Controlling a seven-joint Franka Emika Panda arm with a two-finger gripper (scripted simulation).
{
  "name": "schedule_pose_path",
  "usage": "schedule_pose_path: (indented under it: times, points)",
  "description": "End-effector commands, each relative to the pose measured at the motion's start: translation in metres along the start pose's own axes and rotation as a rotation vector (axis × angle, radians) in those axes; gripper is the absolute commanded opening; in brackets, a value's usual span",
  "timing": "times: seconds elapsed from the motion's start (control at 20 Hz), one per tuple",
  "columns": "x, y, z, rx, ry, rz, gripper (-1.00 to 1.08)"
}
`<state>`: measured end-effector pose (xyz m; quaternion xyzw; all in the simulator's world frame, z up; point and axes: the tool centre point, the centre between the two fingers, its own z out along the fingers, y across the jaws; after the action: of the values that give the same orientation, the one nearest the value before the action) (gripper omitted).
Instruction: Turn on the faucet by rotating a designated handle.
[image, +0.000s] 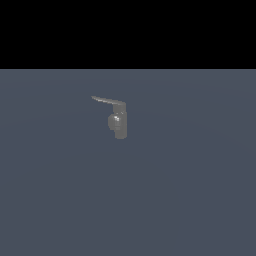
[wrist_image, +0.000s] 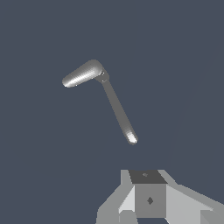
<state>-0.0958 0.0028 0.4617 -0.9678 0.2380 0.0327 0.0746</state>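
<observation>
Faucet and handle on a plain blue-grey tabletop (image: 190, 200), both views.
In the exterior view the handle (image: 107, 100) juts toward the exterior view's left from the top of the upright faucet (image: 119, 122), near the middle. In the wrist view the claw (wrist_image: 148, 199) is well apart from both; whether it is spread or pressed together cannot be told.

My gripper (wrist_image: 148, 197) from the wrist view

I see only its pale grey base and fingers at the frame edge; my arm is missing from the exterior view.
</observation>
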Motion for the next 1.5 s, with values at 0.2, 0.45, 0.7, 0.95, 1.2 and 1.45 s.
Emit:
schedule_pose_path:
  times: [0.2,0.45,0.7,0.95,1.2,1.45]
  points:
    - [0.042,-0.031,0.031,0.018,-0.026,0.178,-1.0]
    - [0.073,-0.054,0.059,0.018,-0.037,0.317,-1.0]
    - [0.101,-0.076,0.091,0.009,-0.037,0.454,-1.0]
    - [0.127,-0.097,0.127,-0.005,-0.026,0.588,-1.0]
    - [0.149,-0.118,0.165,-0.023,-0.001,0.717,-1.0]
    - [0.168,-0.138,0.204,-0.04,0.036,0.839,-1.0]
